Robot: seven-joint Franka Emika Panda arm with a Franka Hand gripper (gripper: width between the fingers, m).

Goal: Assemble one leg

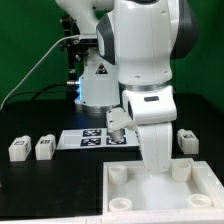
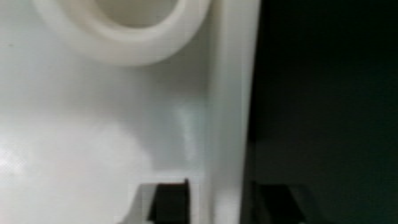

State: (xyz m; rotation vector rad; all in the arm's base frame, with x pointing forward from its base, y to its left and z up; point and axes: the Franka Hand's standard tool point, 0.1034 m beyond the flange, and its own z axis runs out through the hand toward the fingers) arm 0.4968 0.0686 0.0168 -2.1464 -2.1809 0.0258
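Note:
Three legs lie on the black table in the exterior view: two side by side at the left (image 1: 18, 148) (image 1: 44, 148) and one at the right (image 1: 186, 140), each a small white block with a tag. My gripper (image 1: 158, 170) is down at the far edge of the large white panel (image 1: 150, 200), away from all the legs. In the wrist view my gripper (image 2: 221, 205) straddles the panel's edge wall (image 2: 228, 100). One dark fingertip (image 2: 169, 203) is over the panel and the other is on the table side, and the wall fills the gap between them. A round socket (image 2: 125, 25) lies ahead.
The marker board (image 1: 92, 137) lies flat behind the panel, between the left legs and the arm. The arm's base (image 1: 95, 85) stands at the back with cables running to the exterior view's left. Round sockets (image 1: 118, 176) sit at the panel's corners.

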